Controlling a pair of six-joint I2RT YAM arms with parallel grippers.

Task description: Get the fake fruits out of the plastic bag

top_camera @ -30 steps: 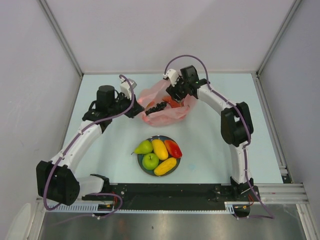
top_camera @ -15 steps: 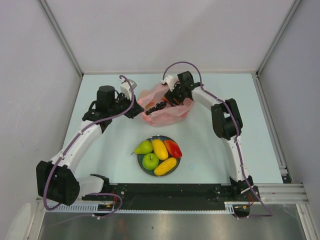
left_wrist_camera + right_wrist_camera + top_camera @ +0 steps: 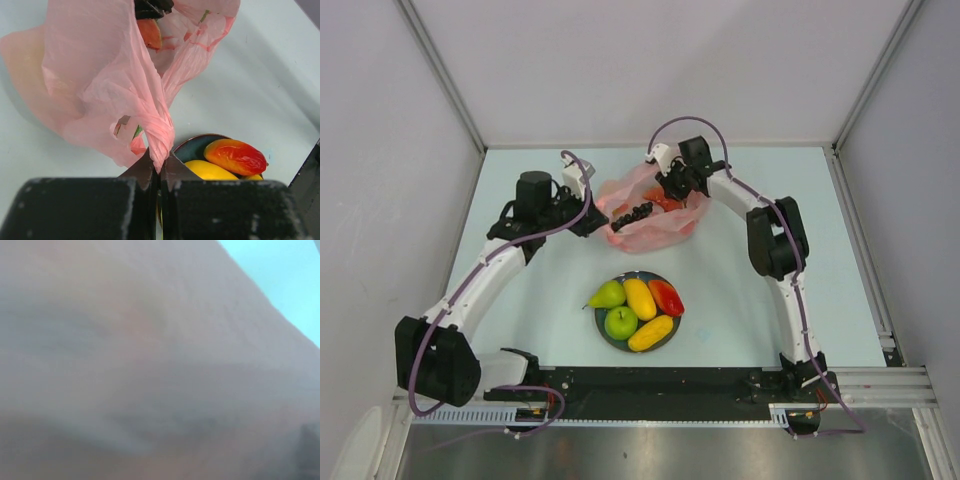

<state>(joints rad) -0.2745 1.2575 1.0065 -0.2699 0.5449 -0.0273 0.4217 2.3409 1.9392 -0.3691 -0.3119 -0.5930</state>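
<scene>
The pink plastic bag (image 3: 650, 226) lies at the back middle of the table. My left gripper (image 3: 592, 220) is shut on a twisted loop handle of the bag (image 3: 159, 135) at the bag's left edge. My right gripper (image 3: 660, 195) reaches into the bag's mouth from the right; its fingers are hidden by the bag, and the right wrist view shows only blurred pink film (image 3: 150, 360). Dark grapes (image 3: 632, 213) and a red-orange piece (image 3: 150, 32) lie inside the bag. A green pear (image 3: 608, 294), green apple (image 3: 620, 322), two yellow pieces and a red piece (image 3: 667, 297) sit on the dark plate (image 3: 602, 333).
The plate stands in front of the bag, near the table's front middle, and its rim also shows in the left wrist view (image 3: 192, 149). White walls close the table at the back and both sides.
My right arm has pushed a little further left into the bag's mouth, and its elbow has swung back. The left gripper holds the handle as before.
</scene>
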